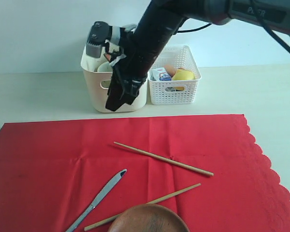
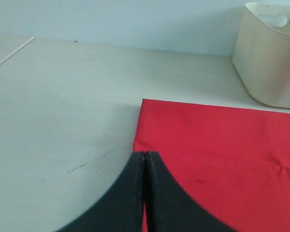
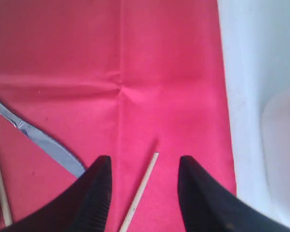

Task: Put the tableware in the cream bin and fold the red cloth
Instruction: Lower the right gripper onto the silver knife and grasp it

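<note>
The red cloth (image 1: 53,159) lies spread flat on the table. On it rest two chopsticks (image 1: 162,158) (image 1: 150,200), the metal knife (image 1: 99,198) and the round brown plate (image 1: 147,220) at the front edge. The cream bin (image 1: 94,89) stands behind the cloth; a white bowl (image 2: 273,21) shows inside it. My right gripper (image 1: 115,104) hangs open in front of the bin, above the cloth. In the right wrist view, one chopstick's end (image 3: 145,183) lies below the gap of that gripper (image 3: 144,159), with the knife (image 3: 43,142) to one side. My left gripper (image 2: 145,153) is shut and empty over the cloth's corner (image 2: 208,145).
A white lattice basket (image 1: 176,92) with food items stands right of the cream bin. Bare table (image 2: 63,106) lies beyond the cloth's left corner. The right arm reaches across from the upper right.
</note>
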Controlling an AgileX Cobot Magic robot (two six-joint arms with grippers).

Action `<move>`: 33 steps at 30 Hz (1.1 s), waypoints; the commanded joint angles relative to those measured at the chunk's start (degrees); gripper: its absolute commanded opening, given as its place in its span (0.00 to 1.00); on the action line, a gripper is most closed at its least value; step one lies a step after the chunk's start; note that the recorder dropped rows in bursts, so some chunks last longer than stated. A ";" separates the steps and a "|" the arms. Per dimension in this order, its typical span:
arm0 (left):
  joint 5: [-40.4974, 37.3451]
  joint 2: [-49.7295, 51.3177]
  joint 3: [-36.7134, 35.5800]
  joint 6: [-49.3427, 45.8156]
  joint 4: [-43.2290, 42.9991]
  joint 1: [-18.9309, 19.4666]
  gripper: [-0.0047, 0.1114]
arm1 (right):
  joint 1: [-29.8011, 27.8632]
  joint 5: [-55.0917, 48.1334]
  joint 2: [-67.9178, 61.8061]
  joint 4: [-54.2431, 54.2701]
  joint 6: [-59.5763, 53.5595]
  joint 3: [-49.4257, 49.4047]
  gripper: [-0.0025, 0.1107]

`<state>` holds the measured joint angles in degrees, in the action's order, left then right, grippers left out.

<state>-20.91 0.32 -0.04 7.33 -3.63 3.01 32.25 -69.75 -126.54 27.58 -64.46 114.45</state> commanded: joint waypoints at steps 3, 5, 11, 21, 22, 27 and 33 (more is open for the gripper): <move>0.69 -0.32 0.04 -0.01 -0.32 -0.27 0.05 | 6.18 -0.21 0.49 -7.88 0.31 -0.39 0.39; 0.69 -0.32 0.04 -0.01 -0.32 -0.27 0.05 | 8.16 -0.21 0.49 -8.27 0.31 -1.02 0.39; 0.69 -0.32 0.04 -0.01 -0.32 -0.27 0.05 | 13.24 -0.21 0.49 -11.88 -0.33 -8.00 0.39; 0.69 -0.32 0.04 -0.01 -0.32 -0.27 0.05 | 19.79 1.58 0.49 -14.38 -1.62 -14.41 0.39; 0.69 -0.32 0.04 -0.01 -0.32 -0.27 0.05 | 20.38 2.00 0.49 -14.38 -1.78 -14.91 0.39; 0.69 -0.32 0.04 -0.01 -0.32 -0.27 0.05 | 23.13 4.61 0.49 -14.38 -2.51 -17.00 0.39; 0.69 -0.32 0.04 -0.01 -0.32 -0.27 0.05 | 26.36 9.15 0.49 -14.26 -4.46 -19.40 0.39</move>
<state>-20.91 0.32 -0.04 7.33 -3.63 3.01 57.56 -62.85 -126.52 13.34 -67.48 95.84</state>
